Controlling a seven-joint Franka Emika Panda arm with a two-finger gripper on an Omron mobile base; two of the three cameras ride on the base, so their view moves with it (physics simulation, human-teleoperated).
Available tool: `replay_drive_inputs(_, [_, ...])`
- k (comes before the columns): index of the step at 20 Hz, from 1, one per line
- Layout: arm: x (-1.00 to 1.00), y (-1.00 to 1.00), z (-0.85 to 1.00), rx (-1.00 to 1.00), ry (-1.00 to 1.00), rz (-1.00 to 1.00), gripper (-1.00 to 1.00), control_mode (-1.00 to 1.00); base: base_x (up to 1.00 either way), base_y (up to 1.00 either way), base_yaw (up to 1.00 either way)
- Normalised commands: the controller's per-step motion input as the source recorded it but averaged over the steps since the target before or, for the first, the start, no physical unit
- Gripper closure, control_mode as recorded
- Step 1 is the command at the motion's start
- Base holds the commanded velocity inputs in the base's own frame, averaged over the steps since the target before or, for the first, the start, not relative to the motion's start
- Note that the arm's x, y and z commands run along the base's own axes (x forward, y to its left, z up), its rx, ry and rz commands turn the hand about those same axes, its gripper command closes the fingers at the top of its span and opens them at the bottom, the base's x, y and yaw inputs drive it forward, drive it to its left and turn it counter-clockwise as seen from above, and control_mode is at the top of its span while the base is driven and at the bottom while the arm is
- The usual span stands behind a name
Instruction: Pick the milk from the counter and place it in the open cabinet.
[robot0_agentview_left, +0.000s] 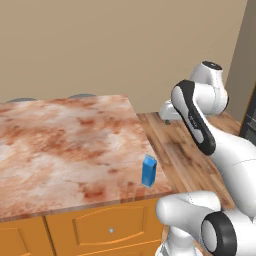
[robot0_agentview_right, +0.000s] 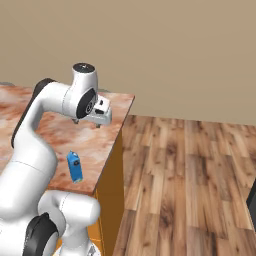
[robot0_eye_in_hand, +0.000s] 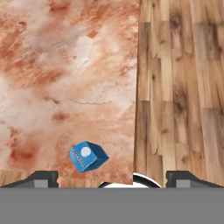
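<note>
Standing milk on counter

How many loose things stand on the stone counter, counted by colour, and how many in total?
Blue: 1, the milk carton, upright near the counter's front right corner.
Other colours: 0.
Total: 1.

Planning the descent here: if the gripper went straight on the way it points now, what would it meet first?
Probably the counter near its edge, not the milk. The gripper points down with jaws open, and the hand view centres on the slab's edge by the floor; the carton sits off that line. Depth is unclear.
</note>
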Motion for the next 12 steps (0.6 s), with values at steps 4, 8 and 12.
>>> replay_drive_inputs(4, [-0.14, -0.13, -0.26, 0.19, -0.05, 0.12, -1.00, -1.00, 0.00, 0.00, 0.00])
replay_drive_inputs(8, [-0.04, 0.00, -0.27, 0.18, -0.05, 0.12, -1.00, -1.00, 0.00, 0.00, 0.00])
replay_drive_inputs(12, [-0.10, 0.00, -0.35, 0.15, -0.07, 0.12, -1.00, -1.00, 0.00, 0.00, 0.00])
